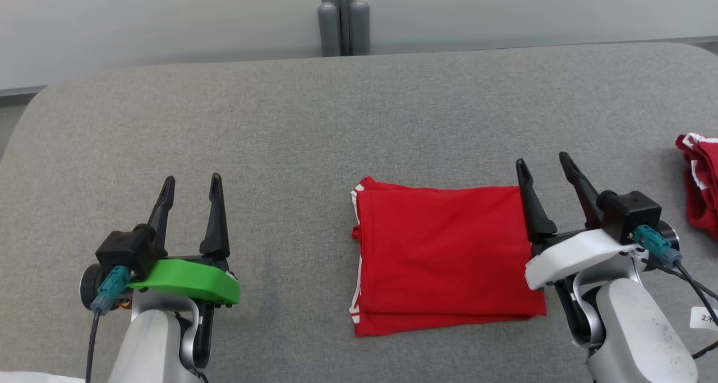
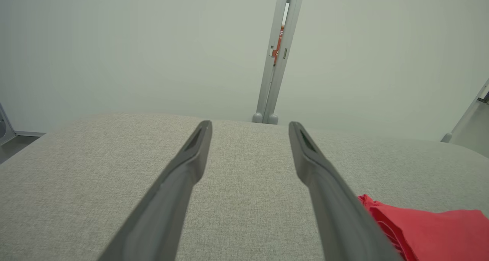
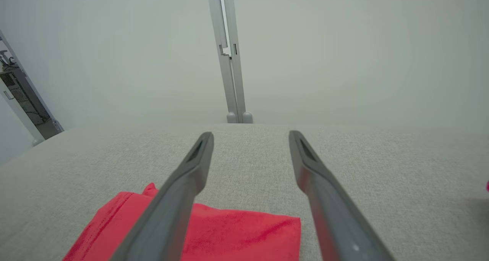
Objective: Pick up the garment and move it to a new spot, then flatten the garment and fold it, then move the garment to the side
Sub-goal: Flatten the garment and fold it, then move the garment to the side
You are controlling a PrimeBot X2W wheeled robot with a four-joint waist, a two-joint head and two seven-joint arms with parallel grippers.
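The red garment [image 1: 443, 254] lies folded into a neat rectangle on the gray cloth-covered table [image 1: 280, 119], right of the middle and close to the near edge. White trim shows along its left side, and the folded layers are stacked flat.

The right gripper [image 1: 543, 158] sits at the garment's right edge with its fingers spread and nothing between them. In the right wrist view the left finger crosses over the red cloth, while the right finger is over bare table.

The left gripper [image 1: 192, 177] is near the table's near left corner, well apart from the garment. Its fingers are also spread wide and hold nothing.

A second piece of red cloth with white trim [image 1: 701, 181] lies folded at the table's right edge. A gray post [image 1: 343, 18] stands behind the far edge.
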